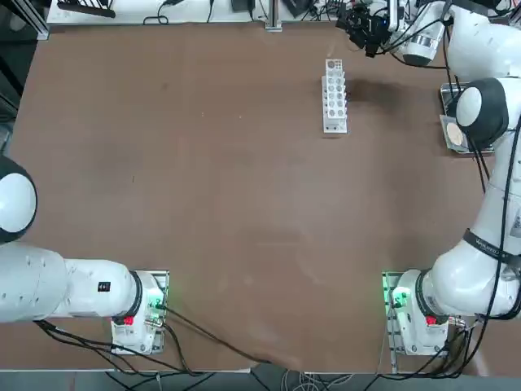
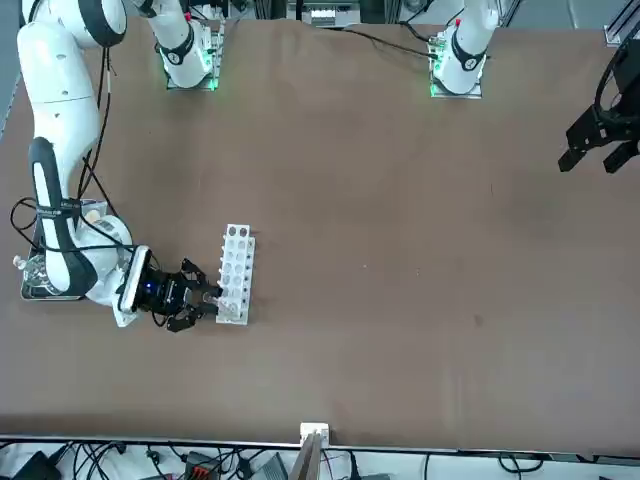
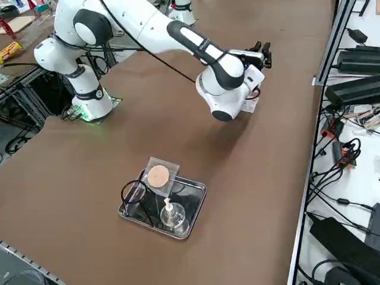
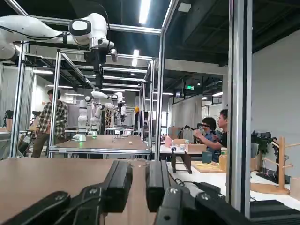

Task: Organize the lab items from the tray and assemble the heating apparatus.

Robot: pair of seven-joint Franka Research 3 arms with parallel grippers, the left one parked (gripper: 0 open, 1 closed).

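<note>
Top view, rack: the white rack (image 1: 334,95) with rows of round holes lies on the brown table (image 1: 203,204), at about 1 o'clock from the middle.
Top view, gripper: the right gripper (image 1: 364,30) is black and sits at 1 o'clock from the rack, near its far end.
Top view, tray: only a bit of the shiny tray (image 1: 446,102) shows at the right edge, at 3 o'clock from the rack; the arm hides most of it.

Front view, gripper: the right gripper (image 2: 205,297) is held high and flat, its tips seen next to the near end of the rack (image 2: 237,272).
Front view, tray: the tray (image 2: 32,292) peeks out behind the white arm, at 9 o'clock from the rack.

Right side view, tray: the metal tray (image 3: 193,208) has round corners and a raised rim.
Right side view, in the tray: a small clear glass burner (image 3: 171,215), a thin black wire ring tripod (image 3: 134,192), and a grey mesh square (image 3: 160,175) with a tan round middle, leaning over the far rim.
Right side view, gripper: the right gripper (image 3: 262,48) is well apart from the tray, at 1 o'clock from it.

Right wrist view, jaws: the two black fingers (image 4: 118,180) stand a little apart, with a pale thing between them; I cannot tell if they touch it.
</note>
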